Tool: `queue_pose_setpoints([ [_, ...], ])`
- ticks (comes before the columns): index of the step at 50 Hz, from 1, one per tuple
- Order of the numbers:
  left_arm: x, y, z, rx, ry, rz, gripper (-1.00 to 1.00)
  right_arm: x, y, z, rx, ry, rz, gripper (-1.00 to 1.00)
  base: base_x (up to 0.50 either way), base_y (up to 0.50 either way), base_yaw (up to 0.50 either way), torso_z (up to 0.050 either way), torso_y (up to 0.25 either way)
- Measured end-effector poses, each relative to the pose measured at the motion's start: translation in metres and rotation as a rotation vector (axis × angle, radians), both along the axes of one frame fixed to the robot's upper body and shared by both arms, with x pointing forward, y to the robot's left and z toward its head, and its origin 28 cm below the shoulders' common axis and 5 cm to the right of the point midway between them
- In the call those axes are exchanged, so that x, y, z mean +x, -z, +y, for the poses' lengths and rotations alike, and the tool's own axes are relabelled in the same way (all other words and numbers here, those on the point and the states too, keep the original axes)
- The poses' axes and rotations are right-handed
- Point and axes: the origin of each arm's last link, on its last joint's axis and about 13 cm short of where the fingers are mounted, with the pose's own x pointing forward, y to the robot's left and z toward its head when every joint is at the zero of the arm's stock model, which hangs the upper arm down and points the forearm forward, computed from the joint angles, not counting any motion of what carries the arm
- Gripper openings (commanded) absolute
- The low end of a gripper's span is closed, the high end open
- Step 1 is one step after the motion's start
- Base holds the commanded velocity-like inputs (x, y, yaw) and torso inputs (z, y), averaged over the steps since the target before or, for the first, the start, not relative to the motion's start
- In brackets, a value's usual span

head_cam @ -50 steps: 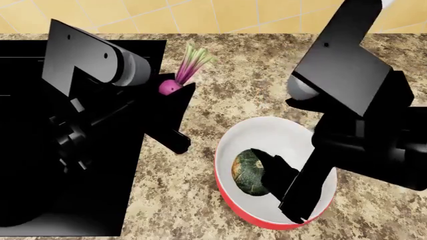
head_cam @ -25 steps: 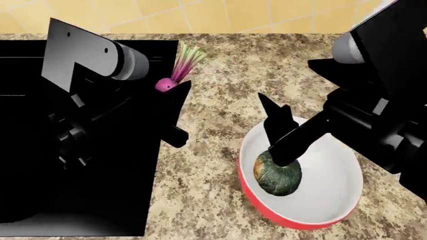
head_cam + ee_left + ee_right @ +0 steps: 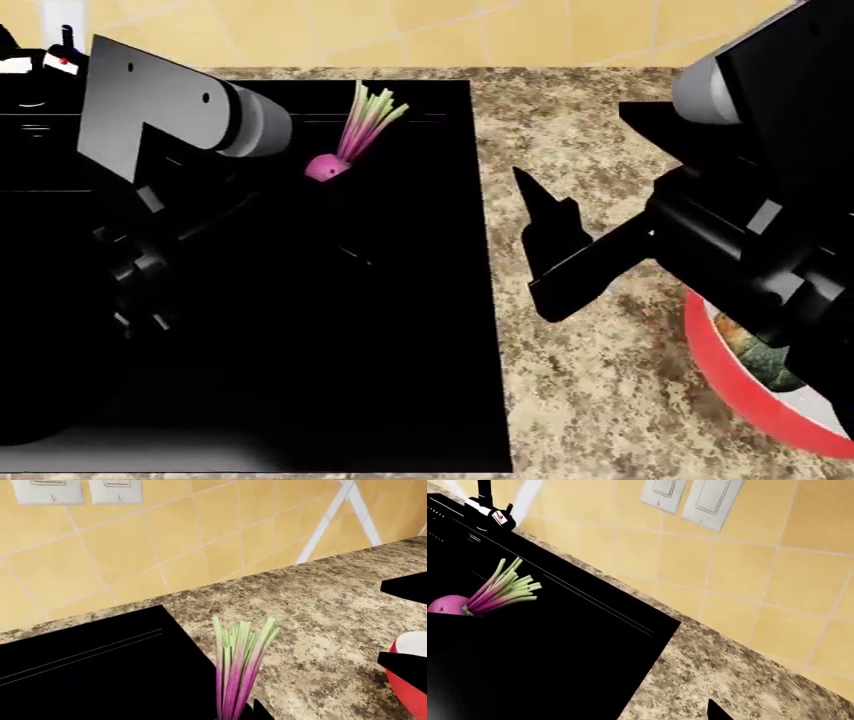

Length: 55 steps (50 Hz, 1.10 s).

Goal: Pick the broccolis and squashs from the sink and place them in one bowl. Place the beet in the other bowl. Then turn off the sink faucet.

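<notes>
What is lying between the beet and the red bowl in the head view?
Going from the beet toward the red bowl: black sink, speckled counter, and the open right gripper hanging above the counter.

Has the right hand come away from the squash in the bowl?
Yes. The right hand now hangs over the granite counter, beside the red bowl holding the squash.

Beet over black sink; faucet at rim; 2 wall switches above counter.
</notes>
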Motion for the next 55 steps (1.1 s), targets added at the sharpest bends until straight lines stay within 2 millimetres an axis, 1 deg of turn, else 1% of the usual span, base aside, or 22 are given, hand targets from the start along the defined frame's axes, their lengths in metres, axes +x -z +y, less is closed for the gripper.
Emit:
queue_pose_setpoints([
  [18, -0.0004, -0.0008, 0.0005, -0.004, -0.005, 0.0, -1.0, -0.0021, -0.0056, 0.0029, -0.012, -0.01, -0.043, 1.0, 0.0, 0.5, 0.0, 0.0, 0.0],
  [36, 0.0039, 0.0021, 0.0011, -0.001, -0.015, -0.002, -1.0, 0.0026, -0.0031, 0.0041, -0.01, -0.023, -0.041, 1.0, 0.0, 0.5, 0.0, 0.0, 0.0],
  [55, 0.0032, 0.001, -0.0005, 0.0, -0.017, -0.005, -1.0, 0.0009, -0.0011, 0.0027, -0.004, -0.031, -0.043, 1.0, 0.0, 0.5, 0.0, 0.0, 0.001],
])
